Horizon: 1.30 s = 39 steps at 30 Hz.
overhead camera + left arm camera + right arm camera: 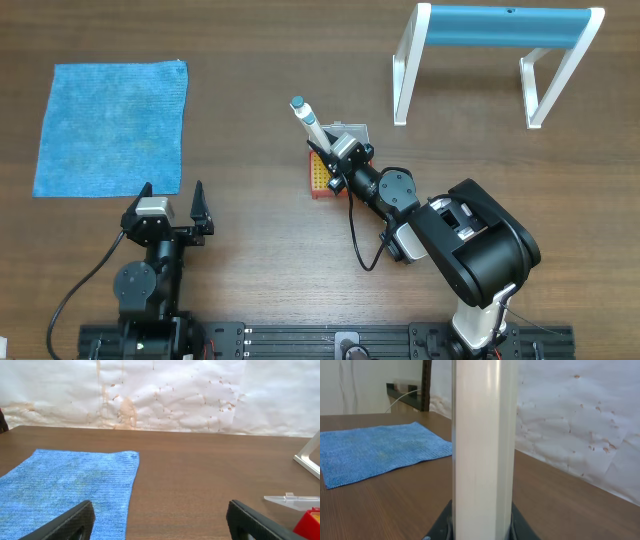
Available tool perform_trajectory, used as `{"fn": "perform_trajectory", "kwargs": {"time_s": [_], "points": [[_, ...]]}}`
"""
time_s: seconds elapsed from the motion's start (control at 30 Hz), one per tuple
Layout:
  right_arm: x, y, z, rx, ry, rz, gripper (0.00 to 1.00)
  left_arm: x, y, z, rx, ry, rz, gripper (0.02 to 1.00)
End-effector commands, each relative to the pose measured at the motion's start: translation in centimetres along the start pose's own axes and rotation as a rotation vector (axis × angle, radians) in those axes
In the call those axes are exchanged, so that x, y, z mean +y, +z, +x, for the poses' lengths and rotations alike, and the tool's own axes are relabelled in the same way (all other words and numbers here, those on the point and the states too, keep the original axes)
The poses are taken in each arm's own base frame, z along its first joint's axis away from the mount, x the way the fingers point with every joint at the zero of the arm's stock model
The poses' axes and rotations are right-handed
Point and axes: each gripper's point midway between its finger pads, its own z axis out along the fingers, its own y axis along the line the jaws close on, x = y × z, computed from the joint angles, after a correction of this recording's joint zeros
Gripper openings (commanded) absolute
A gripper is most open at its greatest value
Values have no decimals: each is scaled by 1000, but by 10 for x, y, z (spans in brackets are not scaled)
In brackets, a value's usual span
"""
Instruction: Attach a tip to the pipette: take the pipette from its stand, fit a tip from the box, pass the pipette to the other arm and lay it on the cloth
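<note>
My right gripper (pixel 328 157) is shut on the pipette (pixel 306 121), a white barrel with a blue top. It holds the pipette upright over the red tip box (pixel 320 178) in the middle of the table. In the right wrist view the pipette barrel (pixel 482 450) rises straight up from between the fingers. The blue cloth (pixel 112 129) lies flat at the far left, also seen as blue cloth (pixel 60 490) and blue cloth (pixel 375 452). My left gripper (pixel 171 200) rests open near the cloth's front right corner, holding nothing. The tip end of the pipette is hidden.
The white stand with a blue top bar (pixel 500 45) sits at the back right, with no pipette on it. The tip box's clear lid (pixel 295 501) lies open beside the red box (pixel 311 522). Bare wood lies between the cloth and the box.
</note>
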Motion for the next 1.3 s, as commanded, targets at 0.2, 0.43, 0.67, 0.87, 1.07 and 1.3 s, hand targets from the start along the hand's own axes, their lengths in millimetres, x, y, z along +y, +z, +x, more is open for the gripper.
{"fn": "perform_trajectory", "kwargs": {"time_s": [0.2,0.43,0.67,0.87,1.07,1.3], "points": [[0,11,-47,-64,-28,-51,82,3,0,1,2,9,-13,851],[-4,3,-102,-185,-65,-38,80,3,0,1,2,9,-13,851],[-3,-6,-138,-213,-75,-57,80,3,0,1,2,9,-13,851],[32,-13,-160,-14,2,-304,82,3,0,1,2,9,-13,851],[59,-15,-161,141,241,-372,82,3,0,1,2,9,-13,851],[60,-14,-166,198,655,-347,80,3,0,1,2,9,-13,853]]}}
